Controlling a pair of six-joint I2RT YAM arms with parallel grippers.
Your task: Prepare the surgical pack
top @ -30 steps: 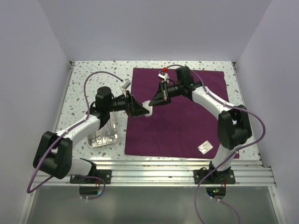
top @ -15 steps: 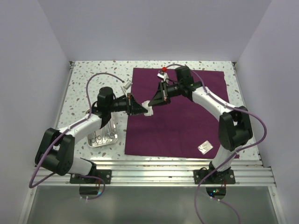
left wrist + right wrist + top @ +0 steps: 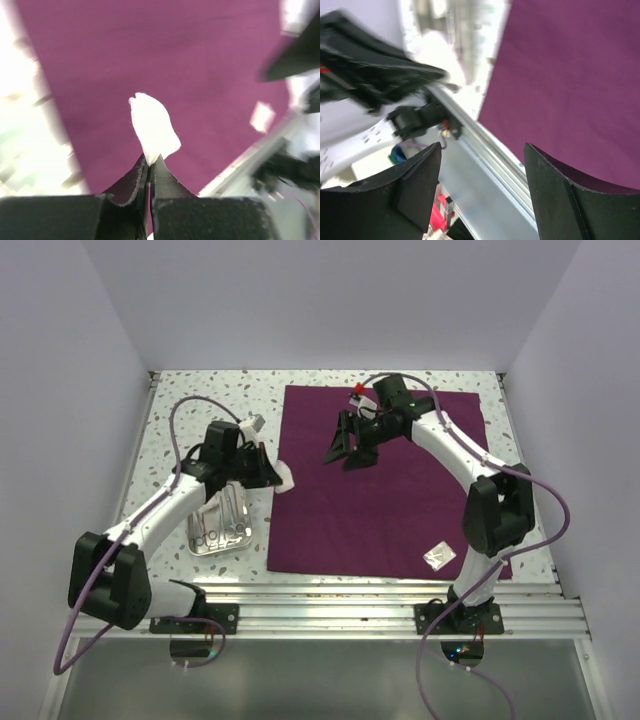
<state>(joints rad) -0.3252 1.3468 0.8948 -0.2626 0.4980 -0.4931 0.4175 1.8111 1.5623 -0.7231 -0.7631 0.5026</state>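
Over maroon cloth (image 3: 400, 510), left tool (image 3: 150, 167) pinches apparent gauze (image 3: 152, 127); right tool (image 3: 482, 147) gapes empty

The top view is bright, even and sharp, with soft shadows. Both wrist views are blurred; the gauze (image 3: 152, 127) glares white at the left one's centre.

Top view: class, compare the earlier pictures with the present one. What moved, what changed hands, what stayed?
The gauze passed from right gripper to left gripper: the left shut on it and pulled back left toward the tray; the right opened and drew back rightward over the cloth. Cloth, tray and small packet stayed put.
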